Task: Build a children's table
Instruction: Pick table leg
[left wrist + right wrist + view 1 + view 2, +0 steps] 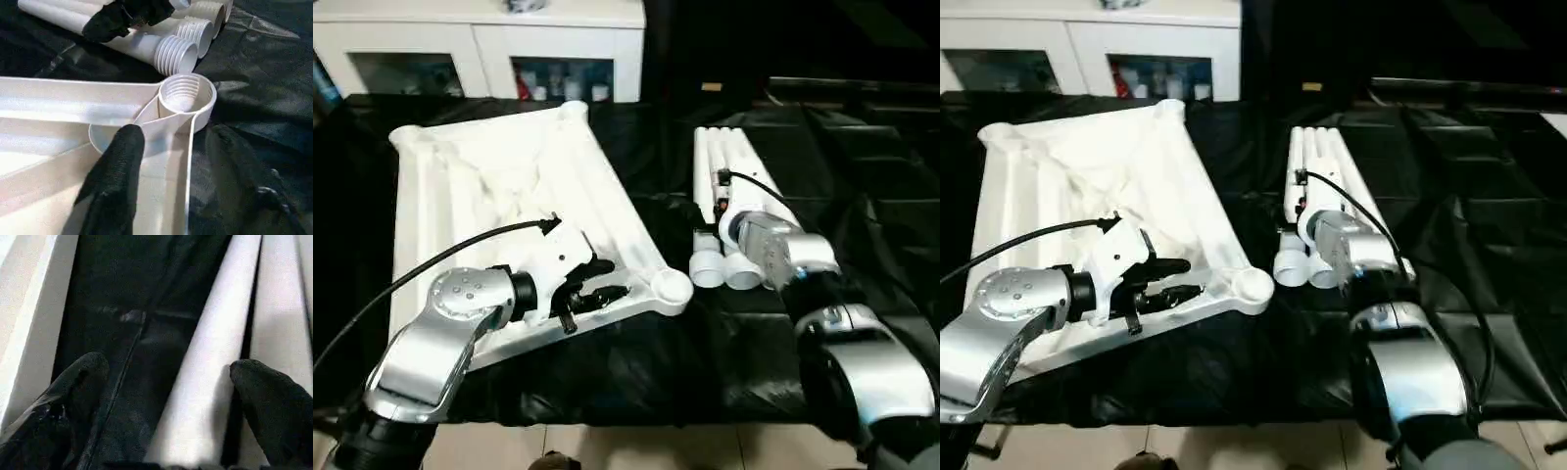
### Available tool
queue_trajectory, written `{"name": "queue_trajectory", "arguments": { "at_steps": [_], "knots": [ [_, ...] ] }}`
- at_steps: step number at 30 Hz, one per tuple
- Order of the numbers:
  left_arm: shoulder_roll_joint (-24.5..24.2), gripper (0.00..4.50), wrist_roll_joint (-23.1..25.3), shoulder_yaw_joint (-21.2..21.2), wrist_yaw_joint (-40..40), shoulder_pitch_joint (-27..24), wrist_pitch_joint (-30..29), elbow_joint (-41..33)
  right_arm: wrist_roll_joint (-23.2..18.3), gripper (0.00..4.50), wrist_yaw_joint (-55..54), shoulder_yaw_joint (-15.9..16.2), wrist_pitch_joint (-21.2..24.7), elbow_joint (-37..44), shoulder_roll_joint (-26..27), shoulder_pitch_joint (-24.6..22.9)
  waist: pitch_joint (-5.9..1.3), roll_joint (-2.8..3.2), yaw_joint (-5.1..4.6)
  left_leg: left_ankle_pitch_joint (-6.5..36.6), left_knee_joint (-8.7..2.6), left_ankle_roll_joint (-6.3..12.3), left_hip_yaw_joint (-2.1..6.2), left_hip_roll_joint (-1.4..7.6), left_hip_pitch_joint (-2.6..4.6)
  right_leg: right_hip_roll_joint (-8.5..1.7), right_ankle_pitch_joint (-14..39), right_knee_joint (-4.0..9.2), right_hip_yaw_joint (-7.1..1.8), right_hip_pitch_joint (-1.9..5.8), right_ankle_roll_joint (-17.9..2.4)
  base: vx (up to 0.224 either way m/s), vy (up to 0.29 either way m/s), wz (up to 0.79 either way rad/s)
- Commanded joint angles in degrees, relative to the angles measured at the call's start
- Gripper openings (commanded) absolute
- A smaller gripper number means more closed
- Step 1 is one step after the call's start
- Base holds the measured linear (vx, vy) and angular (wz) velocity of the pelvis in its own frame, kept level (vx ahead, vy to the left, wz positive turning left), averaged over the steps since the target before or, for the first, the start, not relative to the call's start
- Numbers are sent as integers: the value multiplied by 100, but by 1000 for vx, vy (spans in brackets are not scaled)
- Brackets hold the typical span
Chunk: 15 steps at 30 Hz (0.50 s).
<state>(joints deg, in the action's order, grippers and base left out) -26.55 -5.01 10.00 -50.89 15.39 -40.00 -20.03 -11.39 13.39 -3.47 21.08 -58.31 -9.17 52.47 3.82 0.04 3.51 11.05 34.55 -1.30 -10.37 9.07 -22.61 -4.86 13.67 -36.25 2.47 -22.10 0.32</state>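
1. The white plastic square tabletop [509,196] is seen lying upside down on a black plastic sheet [862,176], filling the left half of the head views; its raised rim and ribbed underside face up.
2. A round corner socket [672,287] with a threaded inside is found at the tabletop's lower right corner, near the centre of the left eye view; another corner [573,110] is seen at the upper middle.
3. Long white tubular legs [729,166] are laid side by side on the sheet right of centre, well apart from the tabletop's upper edge, their threaded open ends [708,267] just beside the corner socket.
4. The left gripper [597,279] is seen over the tabletop's lower rim, pointing toward the socket; its black fingers [115,181] are parted about halfway and nothing is held between them.
5. The right gripper [168,382] is held over the legs, its silver forearm [783,250] covering their lower part in the head views. Its fingertips [264,391] are spread wide on either side of one leg [205,382]; whether they touch it cannot be told.
6. A white cabinet with glass-fronted compartments [489,49] is seen along the upper left edge, behind the sheet.
7. A pale tiled floor [636,446] is seen along the bottom edge.
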Motion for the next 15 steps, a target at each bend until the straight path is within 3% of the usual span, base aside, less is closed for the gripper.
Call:
{"name": "queue_trajectory", "arguments": {
  "at_steps": [1, 9, 15],
  "knots": [
    [-53, 257, -77, 24, 29, -23, -74, -125, 46, 450, 68, -8, -94, -159, -8, 158, -317, 52, -10, 31, -364, 371, 109, 348, 143, -308, -934, 262, -202, 238, -1853, 0, 0, 0],
    [-117, 321, -135, 98, 81, 25, -152, -125, 154, 450, 159, -96, -120, -915, -12, 517, -306, 53, -28, -141, -340, 475, 100, 344, 130, -318, -1018, 234, -200, 246, -2010, 0, 0, 0],
    [-157, 366, -142, 158, 51, 93, -183, -127, 136, 450, 374, -121, 367, -1260, -69, 678, -304, 59, -17, -136, -336, 527, 98, 359, 138, -326, -996, 239, -200, 247, -2037, 0, 0, 0]
  ]
}}
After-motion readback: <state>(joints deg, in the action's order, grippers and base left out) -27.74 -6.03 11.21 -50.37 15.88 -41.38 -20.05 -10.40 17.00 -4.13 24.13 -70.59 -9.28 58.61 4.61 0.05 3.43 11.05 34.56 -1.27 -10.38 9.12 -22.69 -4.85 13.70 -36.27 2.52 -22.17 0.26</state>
